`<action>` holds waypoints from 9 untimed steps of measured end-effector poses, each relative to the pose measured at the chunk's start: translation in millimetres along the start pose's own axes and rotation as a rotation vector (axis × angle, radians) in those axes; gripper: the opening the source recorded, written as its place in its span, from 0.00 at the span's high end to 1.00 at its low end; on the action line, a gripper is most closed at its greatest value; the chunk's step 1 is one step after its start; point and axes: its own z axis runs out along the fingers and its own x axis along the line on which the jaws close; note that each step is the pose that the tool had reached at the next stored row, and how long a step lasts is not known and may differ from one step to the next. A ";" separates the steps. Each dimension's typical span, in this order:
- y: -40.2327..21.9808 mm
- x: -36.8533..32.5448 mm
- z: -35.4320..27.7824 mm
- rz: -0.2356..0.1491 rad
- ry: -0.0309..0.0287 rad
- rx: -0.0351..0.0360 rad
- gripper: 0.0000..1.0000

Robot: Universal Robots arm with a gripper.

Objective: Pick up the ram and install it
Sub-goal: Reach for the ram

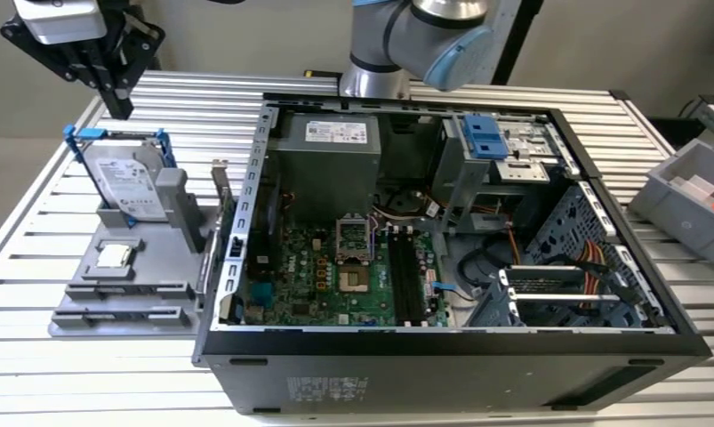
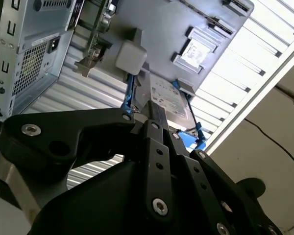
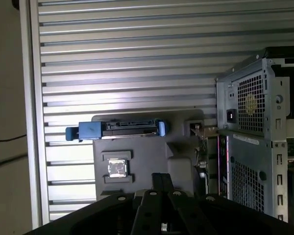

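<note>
Fingers pressed together and empty, the gripper (image 1: 119, 108) hovers at 11 o'clock of the ram (image 1: 221, 206), a probably light, stiff, fragile stick standing on edge in the gray holder (image 1: 119, 307) at the computer case's (image 1: 452, 365) 9 o'clock, likely best pinched mid-length across its faces.

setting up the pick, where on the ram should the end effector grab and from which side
Pinch the ram across its flat faces at mid-length, coming straight down. It seems to stand on its long edge in the grey holder, close beside the computer case, leaving only its upper edge free.
</note>
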 end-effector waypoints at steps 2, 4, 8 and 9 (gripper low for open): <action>-0.1 2.4 0.0 0.000 0.0001 0.0000 1.00; -0.3 4.5 0.0 0.000 0.0000 0.0000 1.00; -0.4 8.1 0.1 -0.002 0.0001 0.0001 1.00; -0.3 9.1 0.1 -0.003 0.0002 0.0001 1.00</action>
